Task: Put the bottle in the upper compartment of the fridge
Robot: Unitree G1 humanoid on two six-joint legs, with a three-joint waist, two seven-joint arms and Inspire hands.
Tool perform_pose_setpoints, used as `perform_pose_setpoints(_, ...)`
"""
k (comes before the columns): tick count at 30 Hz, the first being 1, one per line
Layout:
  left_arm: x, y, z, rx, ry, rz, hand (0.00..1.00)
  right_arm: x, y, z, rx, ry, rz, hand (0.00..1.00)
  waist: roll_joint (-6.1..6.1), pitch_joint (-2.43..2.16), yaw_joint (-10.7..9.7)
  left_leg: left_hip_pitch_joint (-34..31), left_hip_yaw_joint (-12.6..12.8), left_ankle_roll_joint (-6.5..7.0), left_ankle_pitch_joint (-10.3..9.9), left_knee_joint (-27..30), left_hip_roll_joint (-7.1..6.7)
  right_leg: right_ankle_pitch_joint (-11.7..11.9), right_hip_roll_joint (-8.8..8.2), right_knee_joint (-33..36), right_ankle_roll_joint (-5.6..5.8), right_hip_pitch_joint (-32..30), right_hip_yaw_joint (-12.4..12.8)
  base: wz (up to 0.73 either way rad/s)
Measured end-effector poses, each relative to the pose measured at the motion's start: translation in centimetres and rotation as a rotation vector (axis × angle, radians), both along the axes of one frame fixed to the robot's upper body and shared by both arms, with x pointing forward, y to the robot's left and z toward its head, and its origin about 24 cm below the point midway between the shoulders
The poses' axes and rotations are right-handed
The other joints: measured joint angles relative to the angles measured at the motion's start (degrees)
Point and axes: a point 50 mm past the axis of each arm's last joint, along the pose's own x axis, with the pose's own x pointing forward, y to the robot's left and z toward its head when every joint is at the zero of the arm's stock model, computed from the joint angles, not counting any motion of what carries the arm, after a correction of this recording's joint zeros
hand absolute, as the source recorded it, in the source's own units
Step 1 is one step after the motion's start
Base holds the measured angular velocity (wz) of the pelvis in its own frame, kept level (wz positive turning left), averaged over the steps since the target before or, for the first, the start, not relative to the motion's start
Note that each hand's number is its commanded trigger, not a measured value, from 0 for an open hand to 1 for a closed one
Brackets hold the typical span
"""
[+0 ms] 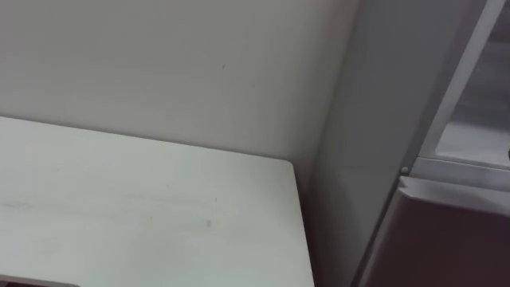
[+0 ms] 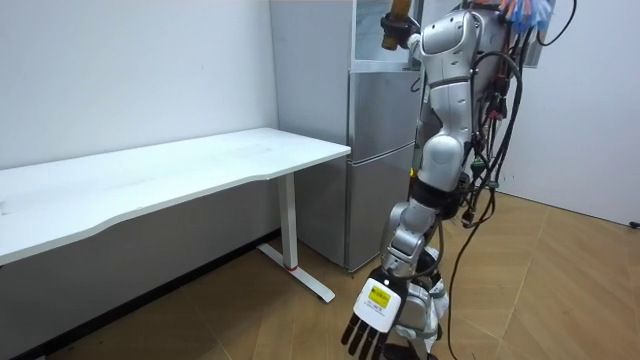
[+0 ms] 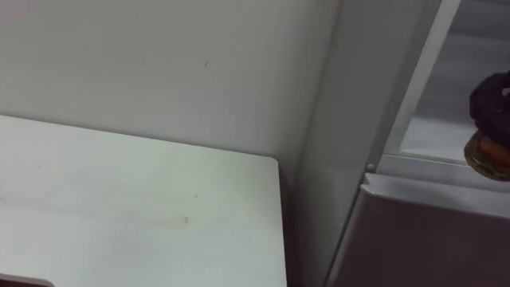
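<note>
Much of the bottle (image 3: 488,156) is cut off. In the right eye view only an amber-brown rounded part shows at 3 o'clock, clipped by the frame edge. The dark right hand (image 3: 492,102) lies over its top and hides the rest. In the room view the bottle's top runs out of the picture at 12 o'clock, and the robot's shoulder covers most of that hand.

The fingers are closed round the bottle (they merge into one dark mass, so I cannot tell which lies where). The bottle sits at the fingers' 6 o'clock. It is just in front of the mouth of the upper compartment (image 3: 442,139) of the fridge (image 3: 343,167), its lower end overlapping the front sill in view. Beneath it the lower door (image 3: 430,239) is closed.

The left hand (image 2: 372,318) hangs at the robot's side, at 6 o'clock in the room view. Its fingers are straight and loose and hold nothing.

The robot stands upright facing the fridge. The white table (image 1: 143,215) is at its 9 o'clock, against the wall (image 1: 159,64). The table's end is just beside the fridge's side, with a narrow dark gap between them.
</note>
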Motion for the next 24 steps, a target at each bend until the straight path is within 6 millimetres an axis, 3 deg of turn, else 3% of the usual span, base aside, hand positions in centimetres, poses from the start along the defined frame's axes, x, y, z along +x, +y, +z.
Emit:
perform_pose_setpoints(6, -0.2, 0.3, 0.1, 0.012, -0.008, 0.016, 0.0, -0.4, -0.7, -0.9, 0.013, 0.034, -0.034, 1.0, 0.46, -0.02, -0.9, 0.1, 0.4, -0.07, 0.0, -0.1, 0.06, 0.0, 0.07, 0.0, 0.0, -0.1, 0.2, -0.02)
perform_pose_setpoints(13, -0.1, 0.1, 0.1, 0.014, -0.008, 0.006, 0.0, -0.2, -1.6, -2.3, 0.055, 0.091, -0.081, 1.0, 0.23, 0.08, 0.2, -0.4, 1.2, -0.13, 0.0, -0.1, 0.05, -0.1, -0.04, 1.3, -0.03, -1.3, 0.6, -0.07)
perform_pose_setpoints(17, 0.0, 0.2, 0.2, 0.019, -0.014, 0.003, 0.0, -0.1, -1.7, -2.4, 0.085, 0.086, -0.08, 1.0, 0.19, 0.05, 0.6, -0.9, 1.2, -0.15, 0.0, 0.0, 0.06, -0.1, -0.11, 1.4, -0.03, -1.6, -0.2, 0.0)
perform_pose_setpoints(24, -0.4, 0.2, 0.2, 0.015, 0.014, -0.014, 0.0, 1.4, -3.6, -3.2, 0.178, 0.136, -0.159, 1.0, -0.05, 0.13, 2.3, -0.9, 1.2, -0.12, 0.0, 0.0, 0.06, -0.1, -0.42, 1.3, -0.07, -1.1, -3.0, 0.0)
